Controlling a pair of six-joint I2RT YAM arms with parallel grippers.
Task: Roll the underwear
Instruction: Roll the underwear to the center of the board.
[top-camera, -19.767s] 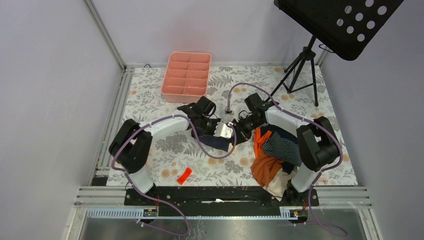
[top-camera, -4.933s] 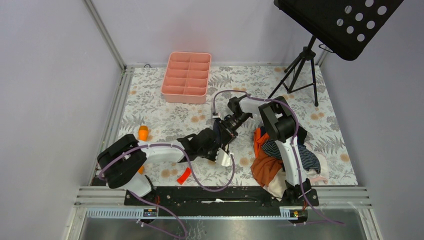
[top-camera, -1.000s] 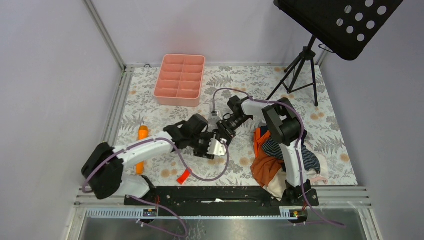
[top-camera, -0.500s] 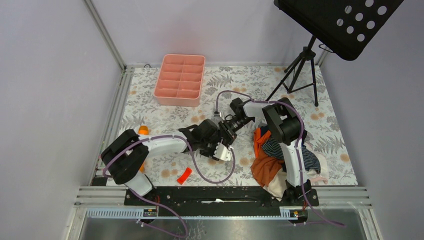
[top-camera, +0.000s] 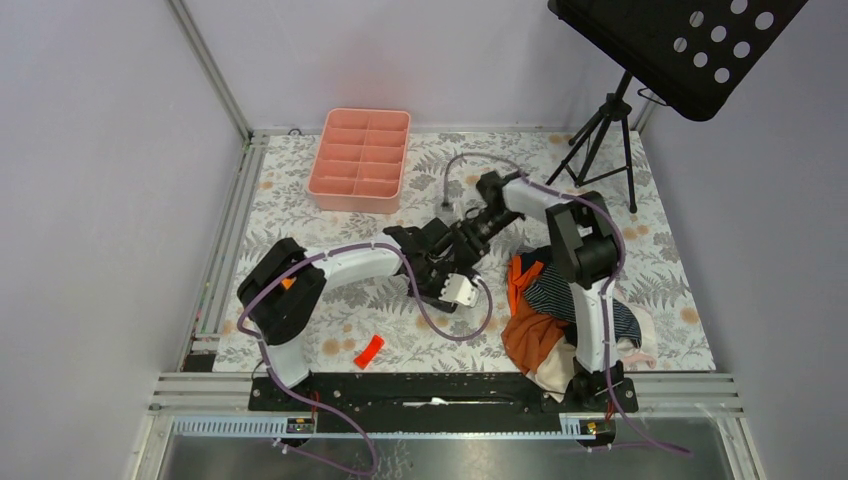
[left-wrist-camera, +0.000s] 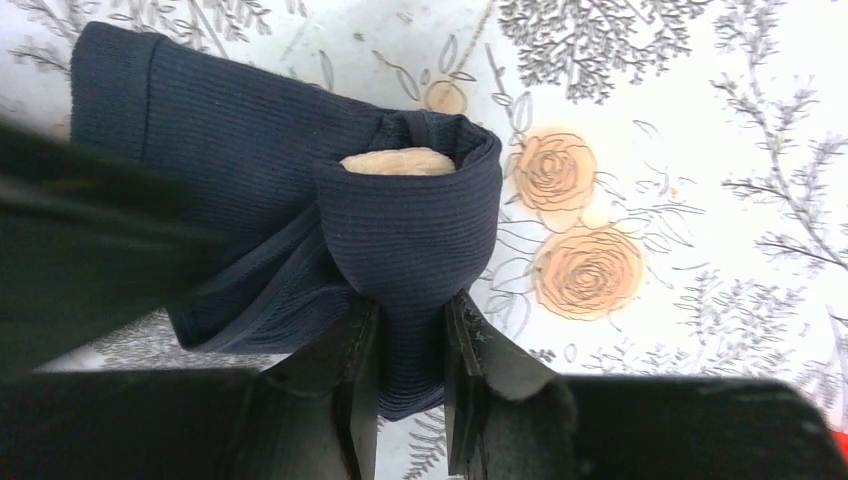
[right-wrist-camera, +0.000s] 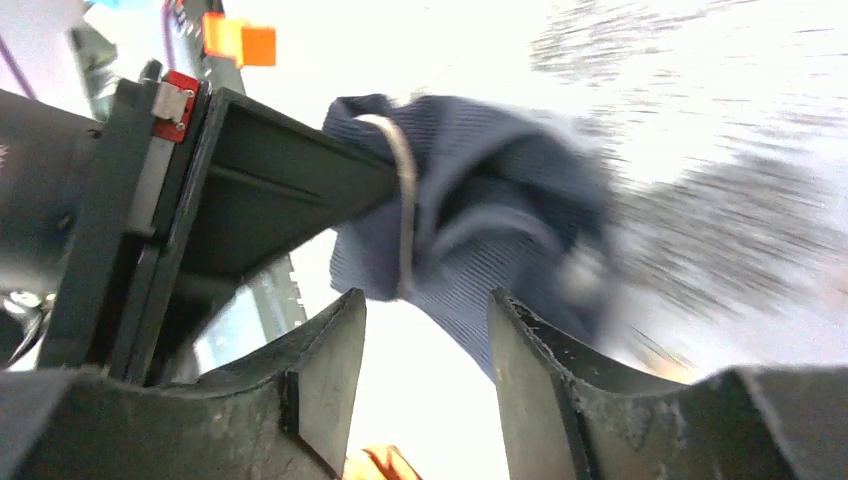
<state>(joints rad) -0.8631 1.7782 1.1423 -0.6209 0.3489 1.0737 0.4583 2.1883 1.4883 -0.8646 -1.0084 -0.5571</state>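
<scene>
**Two arms meeting in front of the pink divided tray (top-camera: 358, 165), toward its right corner.**

The left arm (top-camera: 340, 264) rises from its base and folds at an elbow on the tray's near-left side. Its white forearm runs low and level to the right. The wrist turns down, so the left claw (left-wrist-camera: 410, 320) meets the cloth from the near side.

The right arm (top-camera: 583, 245) stands tall well to the right of the tray and bends at a high joint. It reaches back level with the tray's right edge, then doubles down and leftward. This brings the right claw (right-wrist-camera: 425, 310) face to face with the left one.

The underwear (left-wrist-camera: 400, 230) sits between the two claws, near the tray's front right corner. Whether it rests on the floral tabletop (top-camera: 650, 250) or just above it cannot be told. It is plain navy ribbed knit, gathered into a short, thick roll. At the roll's open end a sliver of the tan waistband (left-wrist-camera: 398, 161) shows, wrapped round by navy cloth. A flatter flap spreads out to one side of the roll.

The left claw is clamped on a tuck of navy cloth at the roll's near end, with both fingers (left-wrist-camera: 358, 390) pressed against it. The right claw stands apart. Its fingers (right-wrist-camera: 320, 390) have a bright gap between them, and the cloth lies beyond their tips, ungripped.

A heap of clothes (top-camera: 535, 335) lies well right of the tray, at the right arm's foot.
</scene>
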